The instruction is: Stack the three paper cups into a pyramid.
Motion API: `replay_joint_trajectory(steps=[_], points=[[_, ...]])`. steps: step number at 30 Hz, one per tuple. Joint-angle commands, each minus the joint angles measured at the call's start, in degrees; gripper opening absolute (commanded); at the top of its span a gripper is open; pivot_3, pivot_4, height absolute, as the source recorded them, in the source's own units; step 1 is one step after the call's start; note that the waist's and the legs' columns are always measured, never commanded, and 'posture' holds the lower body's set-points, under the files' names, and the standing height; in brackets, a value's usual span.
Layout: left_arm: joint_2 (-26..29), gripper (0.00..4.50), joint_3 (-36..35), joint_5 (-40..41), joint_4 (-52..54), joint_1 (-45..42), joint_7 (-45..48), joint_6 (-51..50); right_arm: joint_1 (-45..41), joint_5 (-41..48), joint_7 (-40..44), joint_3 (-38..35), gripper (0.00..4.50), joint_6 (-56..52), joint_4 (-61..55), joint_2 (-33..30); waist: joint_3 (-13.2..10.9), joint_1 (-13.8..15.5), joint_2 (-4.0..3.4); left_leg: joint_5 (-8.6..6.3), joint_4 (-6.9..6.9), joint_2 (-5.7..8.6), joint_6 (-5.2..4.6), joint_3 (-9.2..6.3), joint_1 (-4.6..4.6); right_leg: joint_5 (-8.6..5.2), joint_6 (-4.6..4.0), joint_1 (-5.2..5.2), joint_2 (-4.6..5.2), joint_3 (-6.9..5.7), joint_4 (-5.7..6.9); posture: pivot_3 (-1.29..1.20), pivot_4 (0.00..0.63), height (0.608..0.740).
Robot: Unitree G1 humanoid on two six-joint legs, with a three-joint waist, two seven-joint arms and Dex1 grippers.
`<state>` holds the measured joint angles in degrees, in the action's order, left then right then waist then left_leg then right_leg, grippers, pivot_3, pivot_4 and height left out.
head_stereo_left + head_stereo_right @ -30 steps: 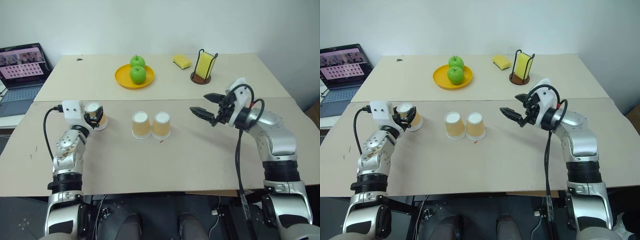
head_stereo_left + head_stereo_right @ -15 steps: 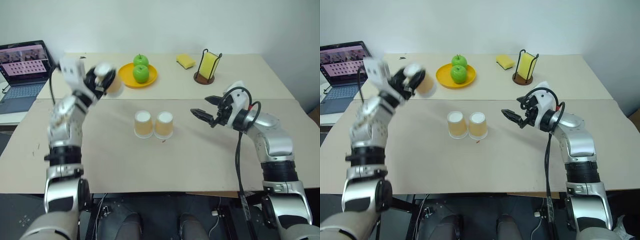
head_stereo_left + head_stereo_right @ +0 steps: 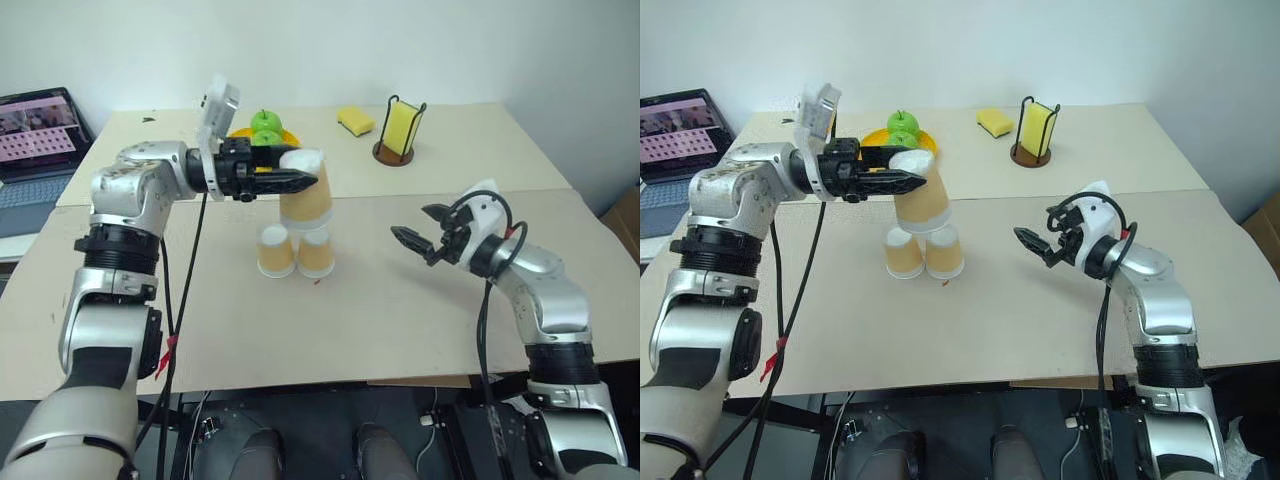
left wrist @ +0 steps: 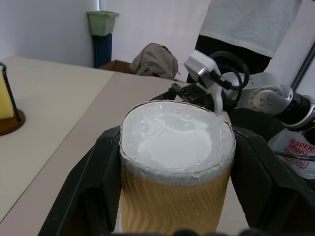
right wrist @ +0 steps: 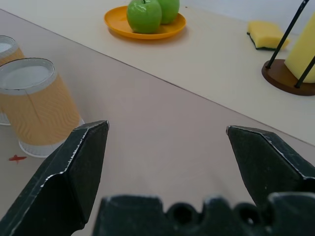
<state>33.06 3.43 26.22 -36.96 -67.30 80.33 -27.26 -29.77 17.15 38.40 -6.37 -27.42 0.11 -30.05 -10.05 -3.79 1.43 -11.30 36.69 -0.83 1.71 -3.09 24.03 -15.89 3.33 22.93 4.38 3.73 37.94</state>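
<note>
Holding the third cup (image 3: pixel 304 190) pinched in my left gripper (image 3: pixel 297 178) — just above the two base cups (image 3: pixel 297 251) — right gripper (image 3: pixel 421 226) is staying spread, empty.

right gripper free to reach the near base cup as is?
Probably yes. The right gripper is open and holds nothing, with bare table between it and the base cup on its side. The left gripper holds the third cup above the pair, so that space is crowded.
</note>
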Motion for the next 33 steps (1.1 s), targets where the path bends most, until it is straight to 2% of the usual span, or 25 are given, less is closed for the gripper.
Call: replay_joint_trajectory(steps=[1,17,33], points=[[-0.5,2.60,-0.4,-2.9,-4.7,-3.9,2.1,5.6,0.7,1.7,-1.3,-2.5,4.50,-0.2,-4.0,-0.2,0.0,0.2,0.00,0.00,0.08,0.00,0.00,0.00,0.20,0.00,0.00,0.18,0.00,0.00,0.07,0.00,0.150,0.732],[-1.5,2.60,-1.2,-7.7,-8.2,-2.5,4.3,9.7,0.8,1.8,-1.6,-2.6,4.50,-0.4,-4.0,-0.4,0.0,0.4,0.00,0.01,0.14,0.01,0.00,-0.01,0.27,0.00,0.00,0.27,0.01,-0.01,0.10,0.00,0.150,0.732],[-1.9,2.60,-1.7,-8.6,-8.0,-1.3,3.4,10.2,1.3,2.8,-1.5,-2.6,4.50,-0.5,-4.3,-0.8,0.0,0.5,0.00,0.01,0.17,0.01,-0.01,-0.02,0.26,0.00,0.00,0.27,0.01,-0.01,0.13,0.00,0.150,0.732]])
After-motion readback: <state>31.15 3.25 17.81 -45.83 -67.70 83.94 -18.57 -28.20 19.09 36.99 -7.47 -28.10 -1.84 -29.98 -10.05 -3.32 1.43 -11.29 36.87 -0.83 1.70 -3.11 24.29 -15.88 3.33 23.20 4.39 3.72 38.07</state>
